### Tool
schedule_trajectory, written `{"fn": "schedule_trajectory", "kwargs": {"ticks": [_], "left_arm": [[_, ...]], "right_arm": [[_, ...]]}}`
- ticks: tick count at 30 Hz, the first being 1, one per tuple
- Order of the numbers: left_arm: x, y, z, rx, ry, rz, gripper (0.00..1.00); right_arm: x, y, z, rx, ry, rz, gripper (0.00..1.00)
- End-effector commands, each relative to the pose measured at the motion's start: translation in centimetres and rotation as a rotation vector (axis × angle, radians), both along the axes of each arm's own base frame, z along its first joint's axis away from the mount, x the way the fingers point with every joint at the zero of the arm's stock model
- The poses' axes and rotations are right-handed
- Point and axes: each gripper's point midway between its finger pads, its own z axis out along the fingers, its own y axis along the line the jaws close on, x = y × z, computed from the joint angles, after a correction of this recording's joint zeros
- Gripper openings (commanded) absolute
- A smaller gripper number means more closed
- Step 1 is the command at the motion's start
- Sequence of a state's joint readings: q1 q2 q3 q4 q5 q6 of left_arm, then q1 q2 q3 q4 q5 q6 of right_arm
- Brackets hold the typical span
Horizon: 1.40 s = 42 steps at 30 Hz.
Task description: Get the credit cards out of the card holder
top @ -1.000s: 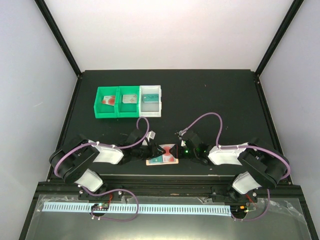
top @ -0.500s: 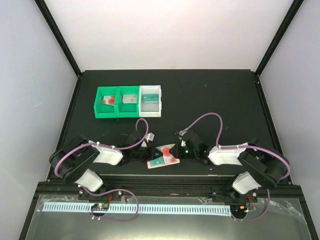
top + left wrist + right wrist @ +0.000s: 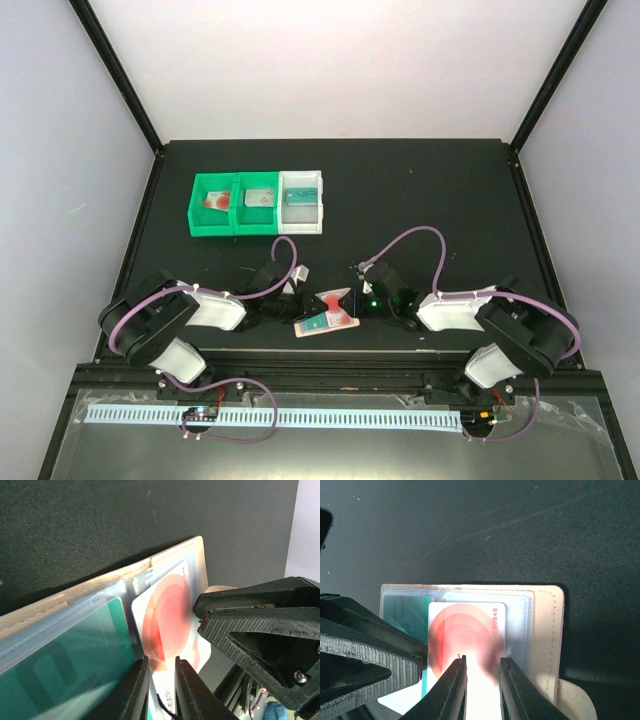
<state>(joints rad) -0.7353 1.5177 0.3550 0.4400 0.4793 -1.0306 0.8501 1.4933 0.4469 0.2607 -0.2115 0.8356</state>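
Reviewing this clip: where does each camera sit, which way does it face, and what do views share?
Top external: above and behind, looking down at the table; left arm and right arm show at the bottom.
Left wrist: on the left arm, facing the wallet past the left claw.
Right wrist: on the right arm, facing the wallet past the right claw.
Shared: both wrist views show the red card.

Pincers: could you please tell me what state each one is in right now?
Left pincer: nearly closed over the red-pink card; grip cannot be told.
Right pincer: the same.
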Motion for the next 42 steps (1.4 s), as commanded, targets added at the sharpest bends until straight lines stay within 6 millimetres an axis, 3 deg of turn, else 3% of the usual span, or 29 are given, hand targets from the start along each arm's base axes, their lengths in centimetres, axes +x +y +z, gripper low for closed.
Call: {"fn": "schedule_trajectory", "kwargs": {"ticks": [1, 10, 18, 26, 33, 42], "left_arm": [[0.1, 0.1, 0.2, 0.003, -0.020, 0.011, 0.20], [0.4, 0.8, 0.2, 0.059, -0.030, 0.029, 0.30], [-0.7, 0.9, 0.0, 0.062, 0.018, 0.039, 0.38], [-1.0, 0.3, -1.4, 0.076, 0.078, 0.040, 0.37], [-0.8, 0.1, -1.1, 0.044, 0.083, 0.071, 0.29], [-0.4, -0.2, -0.2, 0.024, 0.041, 0.060, 0.07]], "right_arm": [[-2.2, -1.6, -2.4, -0.057, 0.078, 0.025, 0.19], [-2.9, -2.2, -2.9, -0.062, 0.094, 0.026, 0.19], [-3.1, -2.2, -2.9, -0.055, 0.100, 0.025, 0.19], [-3.1, -2.4, -3.2, -0.059, 0.103, 0.017, 0.19], [-3.1, -2.5, -3.1, -0.058, 0.099, 0.012, 0.19], [-3.1, -2.4, -3.1, -0.056, 0.100, 0.017, 0.19]]}}
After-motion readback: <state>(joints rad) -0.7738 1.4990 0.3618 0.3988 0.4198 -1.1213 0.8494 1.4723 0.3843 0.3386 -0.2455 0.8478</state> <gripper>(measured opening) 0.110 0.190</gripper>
